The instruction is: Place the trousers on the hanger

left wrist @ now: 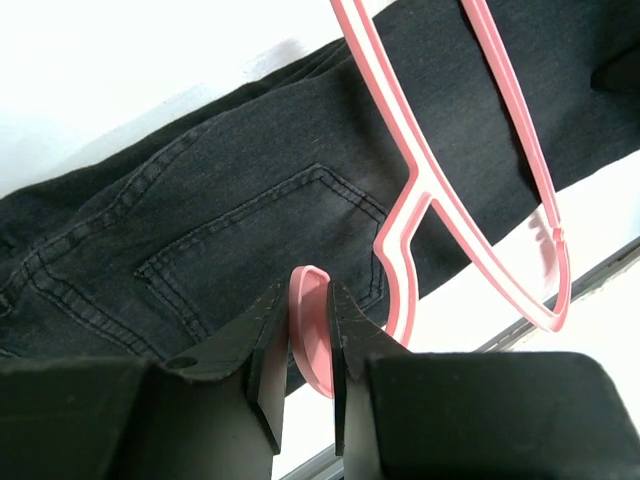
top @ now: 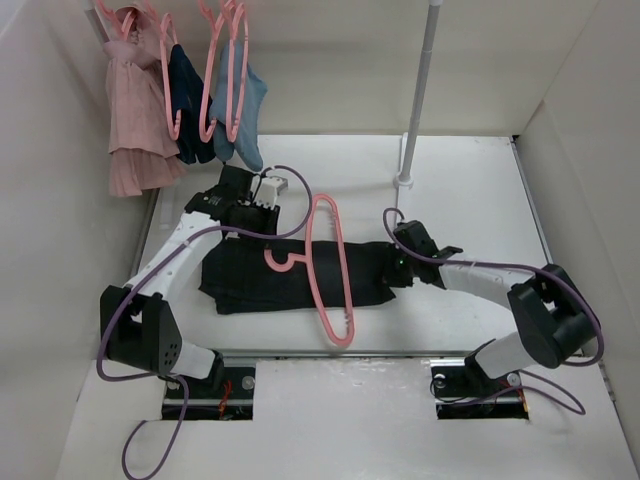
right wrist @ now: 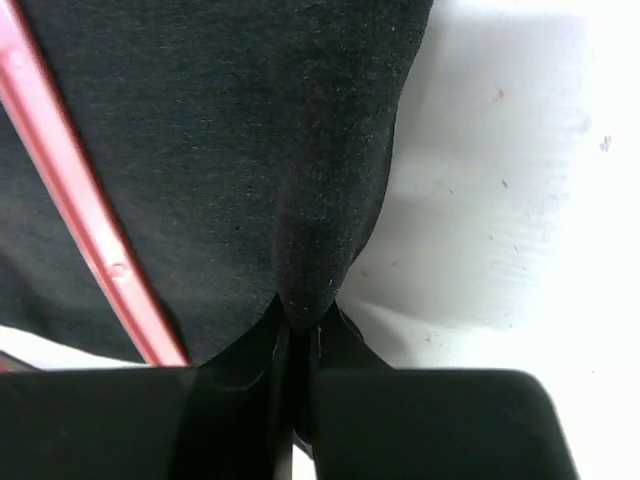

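Note:
The black trousers [top: 290, 272] lie folded flat across the middle of the table, back pocket showing in the left wrist view [left wrist: 250, 230]. The pink hanger [top: 330, 270] stands over them, its triangle across the fabric. My left gripper [left wrist: 308, 300] is shut on the hanger's curved hook [left wrist: 312, 335] above the waistband end [top: 278, 258]. My right gripper [right wrist: 300, 320] is shut on a pinch of the trousers' fabric [right wrist: 250, 150] at their right end [top: 398, 262]. A hanger bar [right wrist: 90, 220] crosses that view's left side.
Several pink hangers with a pink garment [top: 135, 100], a navy garment [top: 188, 100] and a light-blue garment [top: 248, 115] hang at the back left. A white pole [top: 420, 90] stands on a base at the back centre. White walls enclose the table.

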